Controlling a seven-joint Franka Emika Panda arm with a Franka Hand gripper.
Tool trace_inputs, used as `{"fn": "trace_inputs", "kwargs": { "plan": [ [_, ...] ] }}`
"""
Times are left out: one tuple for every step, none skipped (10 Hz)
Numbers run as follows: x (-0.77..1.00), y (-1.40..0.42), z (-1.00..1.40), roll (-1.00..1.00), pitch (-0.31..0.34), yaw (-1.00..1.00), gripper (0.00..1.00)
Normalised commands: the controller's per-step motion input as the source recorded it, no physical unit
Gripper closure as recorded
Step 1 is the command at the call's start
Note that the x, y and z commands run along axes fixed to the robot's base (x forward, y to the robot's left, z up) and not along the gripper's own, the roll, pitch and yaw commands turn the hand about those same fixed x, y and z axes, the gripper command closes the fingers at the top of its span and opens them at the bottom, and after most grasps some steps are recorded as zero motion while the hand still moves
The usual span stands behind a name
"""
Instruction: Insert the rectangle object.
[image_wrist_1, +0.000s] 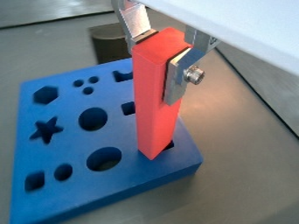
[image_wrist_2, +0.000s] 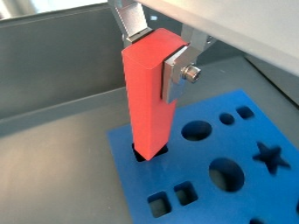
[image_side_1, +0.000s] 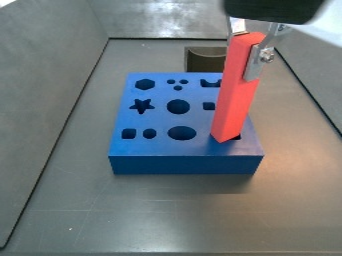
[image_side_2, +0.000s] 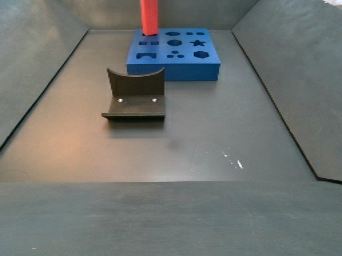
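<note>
In a wrist view, the gripper (image_wrist_1: 165, 54) is clamped on the upper end of the rectangle object (image_wrist_1: 158, 96), silver finger plates pressed on opposite faces. The bar stands upright, its lower end still above a hole at the corner of the blue block (image_wrist_1: 70, 179). To finish the step well, I judge the bar should be kept plumb, turned about its own length until its flat faces are parallel to the hole's walls, then pushed straight down; the jaws should part only once it is seated.

In a wrist view from the opposite side, the gripper (image_wrist_2: 159, 48) holds the rectangle object (image_wrist_2: 149, 96) the same way, and the bar's foot is above a dark opening near the block's (image_wrist_2: 228, 188) corner. Its long axis runs vertically, top end at the fingers, bottom end just over the block.

In a side view, the rectangle object (image_side_1: 235, 90) rises above the near right corner of the blue block (image_side_1: 181, 160), leaning very slightly rather than perfectly upright. It has not gone in yet. The gripper (image_side_1: 254, 42) grips its top.

In a side view from farther off, only the bar's (image_side_2: 150, 16) lower part shows, above the blue block (image_side_2: 177, 62); the fixture (image_side_2: 134, 96) stands well apart on the floor; the gripper is out of frame
</note>
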Motion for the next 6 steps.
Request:
{"fn": "trace_inputs", "kwargs": {
  "plan": [
    [0.0,0.0,-0.08,0.02,0.0,-1.0,1.0],
    [0.0,0.0,-0.08,0.02,0.0,-1.0,1.0],
    [0.0,0.0,-0.09,0.02,0.0,-1.0,1.0],
    [0.0,0.0,-0.11,0.03,0.0,-1.0,1.0],
    [0.06,0.0,-0.19,0.07,0.0,-0.95,1.0],
    [0.33,0.0,-0.28,0.0,0.041,-0.39,1.0]
  ]
}}
